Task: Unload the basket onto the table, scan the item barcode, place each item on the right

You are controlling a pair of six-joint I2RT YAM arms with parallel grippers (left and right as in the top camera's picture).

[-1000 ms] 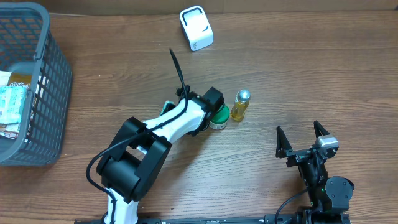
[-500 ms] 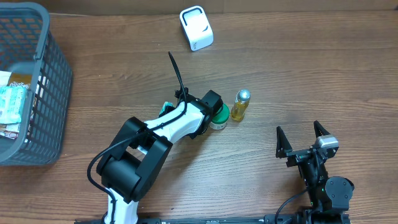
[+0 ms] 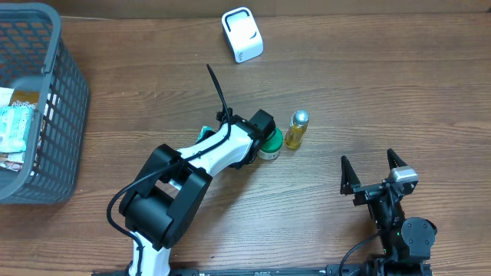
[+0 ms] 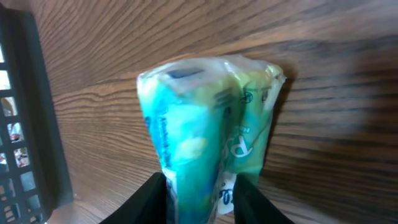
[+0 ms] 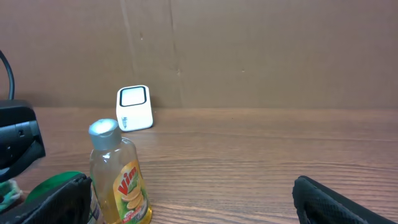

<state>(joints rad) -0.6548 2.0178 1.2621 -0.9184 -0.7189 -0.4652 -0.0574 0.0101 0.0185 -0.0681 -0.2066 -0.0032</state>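
The item in the left wrist view is a teal and green plastic packet (image 4: 199, 124) standing on the wooden table. My left gripper (image 4: 202, 182) is open, its two black fingers (image 4: 152, 199) flanking the packet's lower part. From overhead only a teal sliver of the packet (image 3: 205, 132) shows beside the left arm, and the left gripper (image 3: 212, 135) is mostly hidden under the wrist. A white barcode scanner (image 3: 242, 34) stands at the back of the table, also seen as the scanner (image 5: 134, 107) in the right wrist view. My right gripper (image 3: 372, 173) rests open at the front right with nothing in it.
A yellow Vim bottle (image 3: 297, 130) with a silver cap and a green-lidded jar (image 3: 268, 144) stand just right of the left wrist. A dark mesh basket (image 3: 65, 92) with packets inside sits at the far left. A black cable sticks up from the arm.
The left wrist has hardly moved. The right arm, bottle, jar and scanner have not moved.
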